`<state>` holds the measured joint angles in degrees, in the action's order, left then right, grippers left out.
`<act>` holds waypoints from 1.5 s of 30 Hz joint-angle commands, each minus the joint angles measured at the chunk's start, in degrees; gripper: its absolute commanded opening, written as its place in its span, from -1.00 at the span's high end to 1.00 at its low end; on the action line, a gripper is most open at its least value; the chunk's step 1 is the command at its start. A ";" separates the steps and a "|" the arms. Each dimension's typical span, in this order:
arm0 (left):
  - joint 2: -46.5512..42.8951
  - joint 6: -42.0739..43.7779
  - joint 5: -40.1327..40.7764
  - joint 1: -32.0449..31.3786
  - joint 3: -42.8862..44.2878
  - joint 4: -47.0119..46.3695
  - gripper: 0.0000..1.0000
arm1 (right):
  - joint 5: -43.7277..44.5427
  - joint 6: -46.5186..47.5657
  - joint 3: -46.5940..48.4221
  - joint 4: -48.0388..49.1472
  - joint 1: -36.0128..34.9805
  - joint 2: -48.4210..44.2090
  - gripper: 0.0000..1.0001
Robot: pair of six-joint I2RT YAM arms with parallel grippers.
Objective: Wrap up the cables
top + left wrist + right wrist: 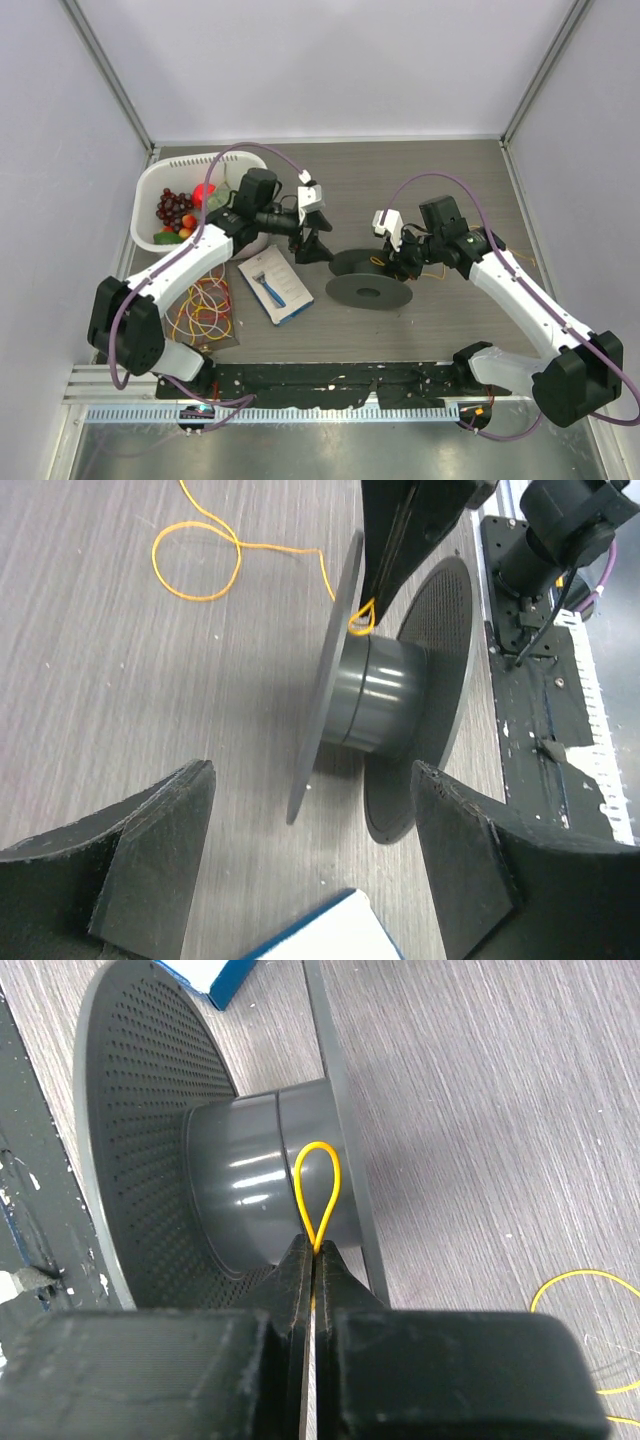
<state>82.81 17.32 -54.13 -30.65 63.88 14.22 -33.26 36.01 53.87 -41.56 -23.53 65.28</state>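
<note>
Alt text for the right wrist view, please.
The right gripper, shut, pinches a small loop of thin yellow wire right by the hub of a dark grey perforated spool. More wire lies on the wood-grain table.

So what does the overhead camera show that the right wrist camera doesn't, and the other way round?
Only the overhead view shows the left gripper, open, a basket of fruit and a tangle of coloured loops. Only the right wrist view shows the right gripper shut on a small loop of yellow wire against the spool, and the tiny holes in its disc. Both show the spool and the blue-and-white box.
</note>
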 commanded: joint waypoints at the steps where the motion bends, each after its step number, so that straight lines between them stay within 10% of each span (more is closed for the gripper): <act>1: 1.82 1.47 -1.25 -0.98 3.00 -7.45 -0.66 | 0.73 -1.82 0.27 3.85 -0.20 0.20 0.99; 20: 12.91 7.03 -11.00 -6.43 7.23 -10.61 -0.31 | -0.58 -7.53 -0.08 7.19 -0.20 1.70 0.99; 30: 10.20 -16.07 -8.01 1.99 6.71 -15.98 -0.40 | -0.67 -7.53 -1.04 6.67 -0.20 0.73 0.99; 36: -2.98 -12.83 -3.97 3.15 0.21 -1.39 -0.53 | -0.76 -8.32 -1.75 6.76 -0.20 -0.68 0.99; 45: -1.34 -18.62 1.39 -2.56 -1.92 -7.44 -0.58 | -0.32 -10.70 -2.54 10.09 -0.55 -2.17 0.99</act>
<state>77.36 3.57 -55.13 -32.18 61.98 10.15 -33.10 27.07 51.29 -35.27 -23.57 64.47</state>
